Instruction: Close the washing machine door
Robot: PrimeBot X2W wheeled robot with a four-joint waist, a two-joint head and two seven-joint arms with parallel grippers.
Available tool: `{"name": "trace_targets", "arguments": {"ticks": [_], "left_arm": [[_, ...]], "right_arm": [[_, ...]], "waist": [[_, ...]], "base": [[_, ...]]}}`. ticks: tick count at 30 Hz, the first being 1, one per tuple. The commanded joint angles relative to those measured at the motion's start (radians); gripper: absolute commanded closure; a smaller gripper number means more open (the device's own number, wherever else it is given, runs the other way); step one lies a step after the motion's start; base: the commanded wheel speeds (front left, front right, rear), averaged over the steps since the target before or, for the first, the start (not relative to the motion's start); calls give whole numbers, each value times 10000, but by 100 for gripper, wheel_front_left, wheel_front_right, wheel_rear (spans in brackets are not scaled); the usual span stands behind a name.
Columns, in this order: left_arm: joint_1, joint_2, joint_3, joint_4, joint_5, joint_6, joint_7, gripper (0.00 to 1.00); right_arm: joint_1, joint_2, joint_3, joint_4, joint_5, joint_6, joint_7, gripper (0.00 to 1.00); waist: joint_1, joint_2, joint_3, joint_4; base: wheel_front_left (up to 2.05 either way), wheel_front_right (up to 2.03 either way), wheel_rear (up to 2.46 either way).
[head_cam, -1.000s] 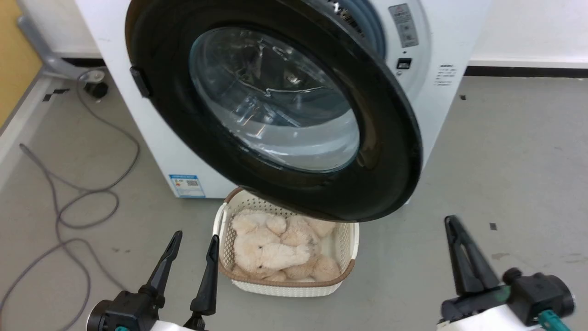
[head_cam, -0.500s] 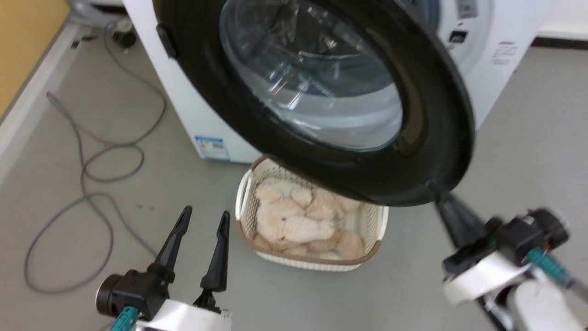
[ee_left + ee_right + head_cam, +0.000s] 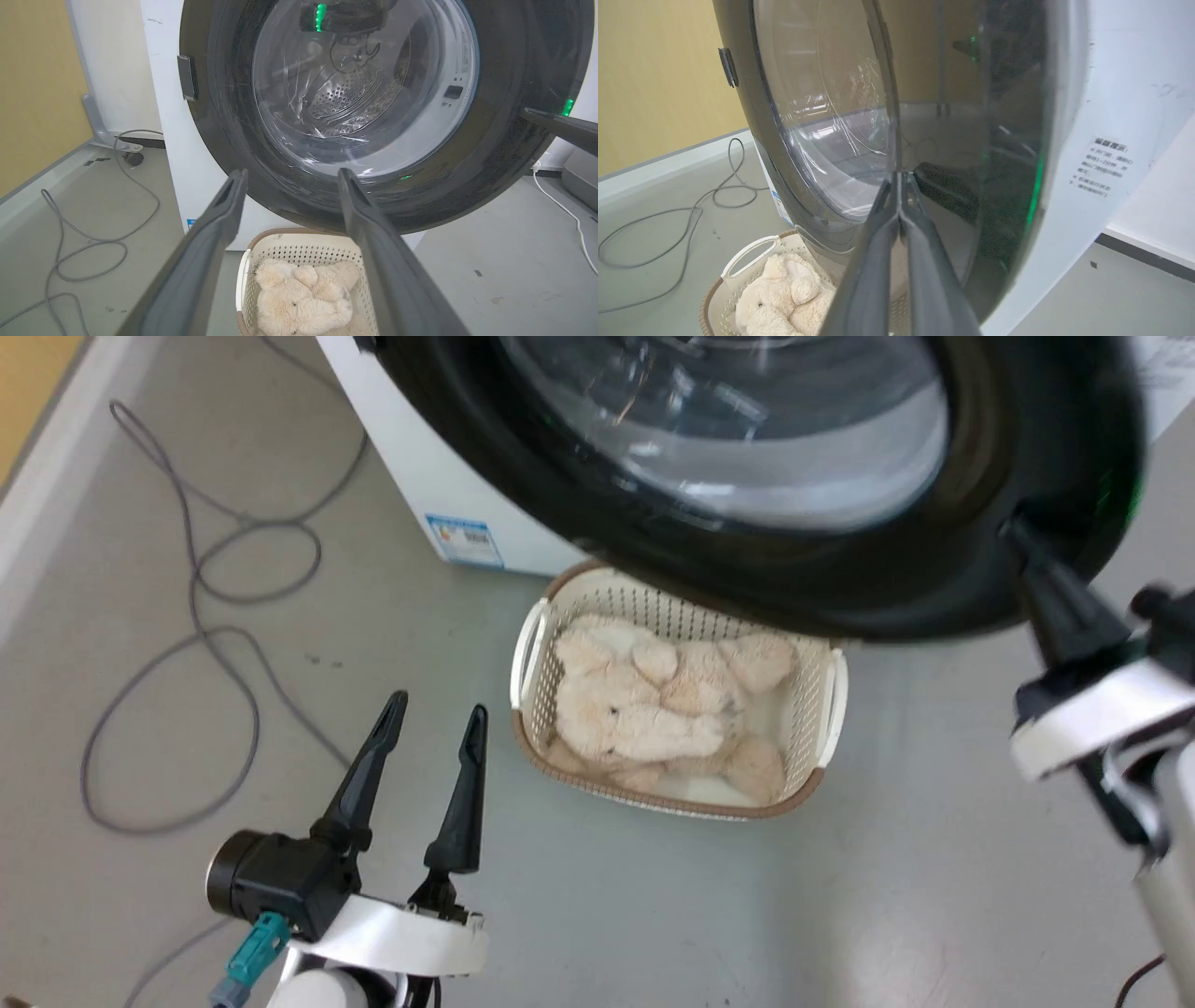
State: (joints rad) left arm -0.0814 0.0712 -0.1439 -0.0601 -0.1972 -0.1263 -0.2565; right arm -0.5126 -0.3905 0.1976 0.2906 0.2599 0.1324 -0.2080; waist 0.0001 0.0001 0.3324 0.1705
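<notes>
The washing machine door [image 3: 794,583], a glossy black ring around bulging clear glass, stands swung open across the top of the head view. Behind it is the white washing machine [image 3: 420,457]. My right gripper [image 3: 1013,527] is shut, and its tip touches the door's lower right rim. In the right wrist view the closed right gripper [image 3: 900,176] rests against the door [image 3: 1008,140]. My left gripper [image 3: 439,705] hangs open over the floor, below and left of the door, holding nothing. In the left wrist view the door [image 3: 224,116] fills the space beyond the left gripper [image 3: 292,172].
A white basket [image 3: 532,644] of beige plush toys sits on the floor under the door. Grey cable [image 3: 201,635] loops over the floor at the left. A yellow wall [image 3: 37,84] lies further left. A white cord [image 3: 572,214] runs along the floor at the right.
The head camera has tilted down and come nearer. My right gripper has closed fully and moved across and slightly down to the door's lower right rim. The left gripper stays open.
</notes>
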Motion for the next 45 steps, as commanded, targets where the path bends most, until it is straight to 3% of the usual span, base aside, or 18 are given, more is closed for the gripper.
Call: {"name": "trace_targets", "arguments": {"ticks": [1,17,27,35,45], "left_arm": [[-236,-46,-23,-77,32,-43,-53,0],[-915,-101,-201,-113,44,-44,-53,0],[-1088,-146,51,-51,-22,-44,-53,0],[-915,-166,274,100,0,-44,-53,0],[-205,-192,776,963,172,33,-53,0]], "right_arm": [[-468,-168,-51,187,154,-17,116,100],[-3787,-352,-908,1756,688,-17,1226,100],[-4580,-73,-1345,2698,396,-17,1083,100],[-3926,206,-1013,3088,506,-17,307,100],[-1234,1060,-1178,2528,208,-17,-470,100]], "waist": [[-1,-1,344,100],[-1,-1,1474,285],[-1,-1,1557,249],[-1,-1,731,-99],[-1,-1,-1154,-942]], "base": [[0,0,0],[0,0,0],[0,0,0],[0,0,0],[0,0,0]]}}
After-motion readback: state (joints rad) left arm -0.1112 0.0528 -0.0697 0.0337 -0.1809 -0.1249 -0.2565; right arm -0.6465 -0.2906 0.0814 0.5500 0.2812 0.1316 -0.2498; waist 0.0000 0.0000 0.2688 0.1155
